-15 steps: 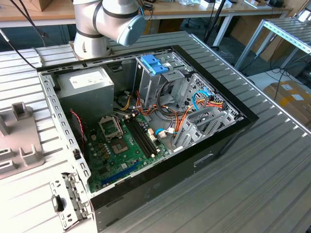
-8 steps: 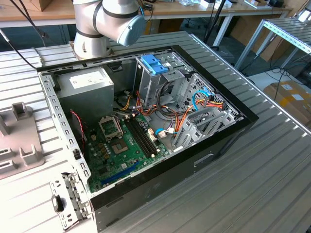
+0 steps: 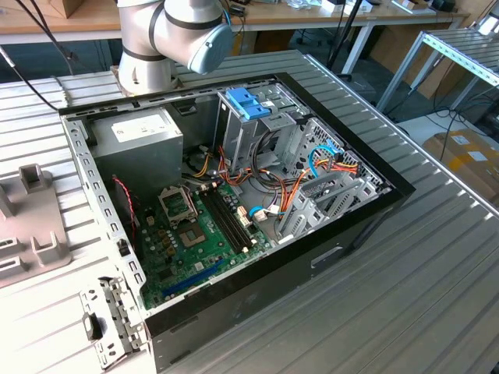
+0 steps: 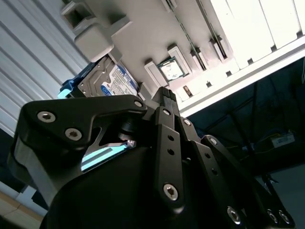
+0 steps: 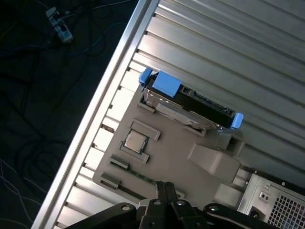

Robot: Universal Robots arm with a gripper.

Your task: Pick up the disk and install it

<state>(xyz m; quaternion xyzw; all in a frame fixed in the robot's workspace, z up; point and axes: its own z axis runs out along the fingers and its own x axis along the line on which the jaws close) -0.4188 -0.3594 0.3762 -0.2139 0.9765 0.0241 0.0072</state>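
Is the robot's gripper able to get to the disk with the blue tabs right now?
Probably yes. Nothing lies between the gripper and the disk, whose blue-tabbed edge sticks out of the grey holder uncovered. The jaws look shut, though.

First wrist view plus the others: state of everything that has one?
disk: on edge in the grey holder, not gripped.
end effector: shut, empty, apart from the disk.
computer case: cover off, inside exposed.
chip: flat in a recess of the grey holder.
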